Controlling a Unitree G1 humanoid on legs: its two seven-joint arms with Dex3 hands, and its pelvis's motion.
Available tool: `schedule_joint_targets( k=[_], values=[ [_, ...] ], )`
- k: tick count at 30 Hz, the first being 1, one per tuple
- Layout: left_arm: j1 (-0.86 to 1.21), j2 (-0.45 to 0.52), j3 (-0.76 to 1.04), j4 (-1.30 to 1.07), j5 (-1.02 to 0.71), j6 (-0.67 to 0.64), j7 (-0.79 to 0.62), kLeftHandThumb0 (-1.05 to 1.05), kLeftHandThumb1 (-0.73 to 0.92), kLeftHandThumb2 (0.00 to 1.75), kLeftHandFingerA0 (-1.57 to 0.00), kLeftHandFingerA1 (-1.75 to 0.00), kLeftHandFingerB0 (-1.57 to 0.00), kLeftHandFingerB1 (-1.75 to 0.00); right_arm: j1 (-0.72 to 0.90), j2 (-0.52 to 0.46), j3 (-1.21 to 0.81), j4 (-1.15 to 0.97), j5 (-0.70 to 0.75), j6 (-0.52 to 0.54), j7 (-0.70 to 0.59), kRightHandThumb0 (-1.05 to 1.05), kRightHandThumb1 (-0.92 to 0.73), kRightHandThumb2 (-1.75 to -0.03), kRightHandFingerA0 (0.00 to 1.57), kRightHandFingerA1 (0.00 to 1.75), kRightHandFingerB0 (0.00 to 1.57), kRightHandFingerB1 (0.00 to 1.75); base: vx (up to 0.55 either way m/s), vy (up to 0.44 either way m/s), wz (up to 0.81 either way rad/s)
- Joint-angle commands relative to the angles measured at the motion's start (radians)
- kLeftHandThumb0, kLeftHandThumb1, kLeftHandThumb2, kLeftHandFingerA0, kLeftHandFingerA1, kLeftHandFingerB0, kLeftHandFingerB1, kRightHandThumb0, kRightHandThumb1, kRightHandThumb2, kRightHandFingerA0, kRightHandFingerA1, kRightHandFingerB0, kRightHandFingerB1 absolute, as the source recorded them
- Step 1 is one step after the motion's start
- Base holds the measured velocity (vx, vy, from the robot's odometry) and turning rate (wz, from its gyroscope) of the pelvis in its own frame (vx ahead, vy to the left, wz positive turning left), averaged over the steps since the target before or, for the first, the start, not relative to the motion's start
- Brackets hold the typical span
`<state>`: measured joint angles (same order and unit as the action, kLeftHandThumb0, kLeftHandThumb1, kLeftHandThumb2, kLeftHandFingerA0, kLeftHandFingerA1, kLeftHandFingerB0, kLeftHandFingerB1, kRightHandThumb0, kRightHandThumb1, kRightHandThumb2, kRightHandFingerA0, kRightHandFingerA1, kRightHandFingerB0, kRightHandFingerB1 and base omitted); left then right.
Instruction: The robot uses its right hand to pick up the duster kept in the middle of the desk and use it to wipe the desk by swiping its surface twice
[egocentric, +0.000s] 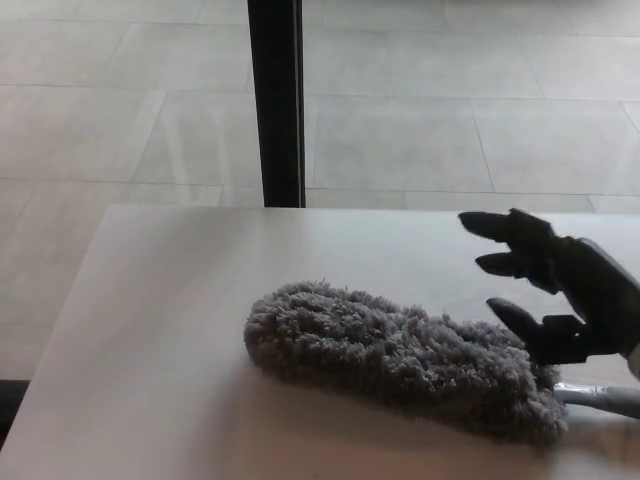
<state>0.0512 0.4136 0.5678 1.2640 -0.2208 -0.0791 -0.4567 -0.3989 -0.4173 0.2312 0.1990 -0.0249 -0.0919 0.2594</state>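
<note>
A fluffy grey duster (400, 357) lies on the pale desk (170, 330), its head running from the middle toward the lower right. Its light grey handle (600, 398) sticks out at the right edge of the picture. My right hand (560, 285) hovers at the right, above the handle end of the duster head. Its thumb and two fingers are spread apart and hold nothing. The left hand does not show.
A black vertical post (276, 100) stands behind the desk's far edge. Beyond it lies a tiled floor (450, 110). The desk's left edge (55, 335) runs diagonally down toward the lower left corner.
</note>
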Motion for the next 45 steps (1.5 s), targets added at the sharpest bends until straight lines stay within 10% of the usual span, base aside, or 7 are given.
schedule_joint_targets(
  k=[1, 22, 23, 28, 30, 31, 45],
  values=[
    [0.003, 0.033, 0.008, 0.012, -0.032, 0.004, -0.02, -1.05, 0.74, 1.19, -0.45, -1.04, -0.31, -0.94, -0.136, -0.035, 0.205, 0.136, -0.35, -0.038, -0.01, -0.84, -0.8, -0.65, 0.21, 0.46, 0.23, 0.28, 0.0, 0.0, 0.0],
    [-0.012, 0.028, 0.002, 0.014, -0.028, 0.0, -0.032, -0.98, 0.7, 1.13, -0.49, -1.04, -0.4, -0.96, -0.162, -0.027, 0.436, 0.373, -0.576, -0.143, -0.271, -0.64, -0.46, -0.84, 0.01, 0.37, 0.15, 0.47, 0.0, 0.0, 0.0],
    [-0.013, 0.028, 0.001, 0.016, -0.027, 0.002, -0.034, -0.97, 0.92, 0.6, -0.26, -1.29, -0.22, -1.16, -0.153, -0.027, 0.454, 0.386, -0.603, -0.135, -0.308, -0.69, -0.47, -0.8, 0.0, 0.16, 0.13, 0.44, 0.0, 0.0, 0.0],
    [-0.012, 0.029, -0.002, 0.012, -0.024, 0.003, -0.032, -0.99, 0.74, 1.14, -0.46, -1.03, -0.43, -0.97, -0.154, -0.025, 0.492, 0.424, -0.649, -0.121, -0.363, -0.57, -0.53, -0.73, 0.0, 0.0, 0.13, 0.39, 0.0, 0.0, 0.0],
    [-0.013, 0.029, -0.004, 0.015, -0.021, -0.003, -0.031, -1.0, 0.74, 1.15, -0.48, -1.04, -0.45, -0.98, -0.148, -0.023, 0.507, 0.437, -0.665, -0.106, -0.383, -0.49, -0.66, -0.61, 0.02, 0.42, 0.22, 0.32, 0.0, 0.0, 0.0],
    [-0.014, 0.029, -0.004, 0.017, -0.021, 0.001, -0.032, -0.97, 0.72, 1.15, -0.51, -1.05, -0.44, -0.97, -0.139, -0.02, 0.495, 0.466, -0.633, -0.183, -0.409, -0.43, -0.78, -0.66, 0.69, 1.37, 0.3, 0.35, 0.0, 0.0, 0.0],
    [-0.021, 0.014, 0.025, 0.013, -0.053, 0.01, -0.03, -0.89, 0.92, 0.74, -0.32, -1.2, -0.27, -1.09, -0.111, -0.041, 0.558, 0.49, -0.798, -0.51, -0.929, -0.2, -0.57, -1.12, 0.91, 1.64, 0.87, 1.03, 0.0, 0.0, 0.0]
  ],
)
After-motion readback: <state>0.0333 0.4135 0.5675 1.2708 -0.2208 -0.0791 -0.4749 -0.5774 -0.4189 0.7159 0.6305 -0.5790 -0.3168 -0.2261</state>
